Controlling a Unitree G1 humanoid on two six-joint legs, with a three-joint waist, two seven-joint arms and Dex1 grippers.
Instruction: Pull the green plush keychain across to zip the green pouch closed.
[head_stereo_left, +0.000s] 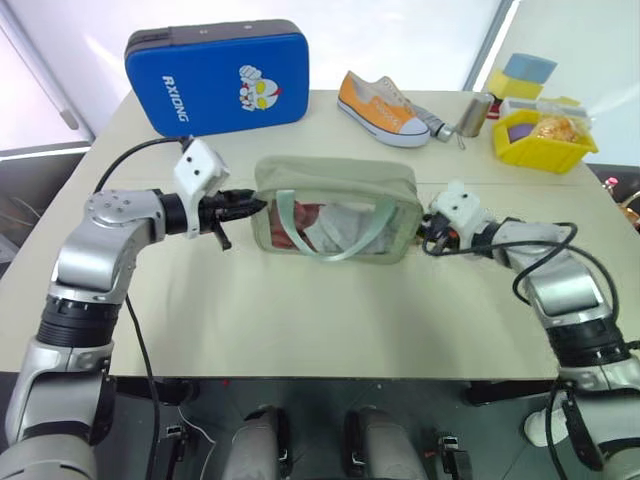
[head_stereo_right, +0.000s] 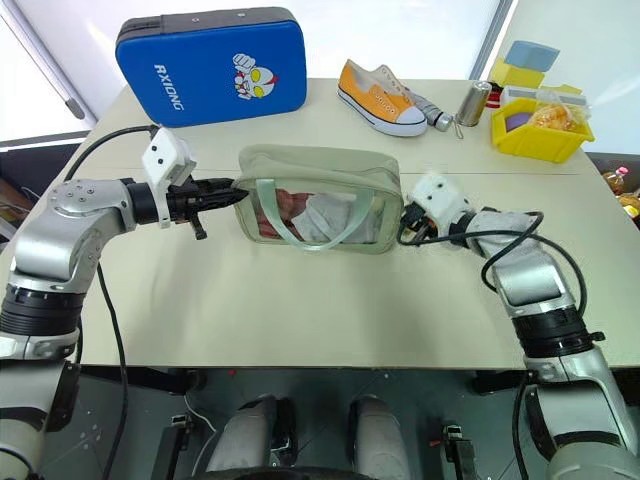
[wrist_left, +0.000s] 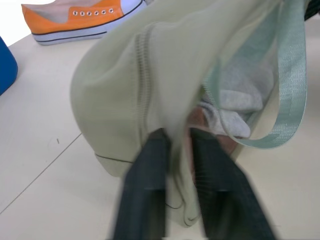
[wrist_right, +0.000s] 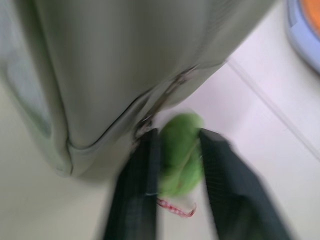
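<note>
green plush keychain (wrist_right: 181, 152) between right gripper (wrist_right: 176, 165) part-open jaws, left gripper (wrist_left: 176, 165) loosely straddling green pouch (head_stereo_left: 335, 205) end

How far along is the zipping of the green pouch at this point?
Nearly finished. The green plush keychain hangs at the right end of the green pouch, and the top reads as zipped closed. In hand: the right gripper has the keychain between slightly parted fingers, while the left gripper straddles the pouch's left end. Left: withdrawing both grippers.
</note>
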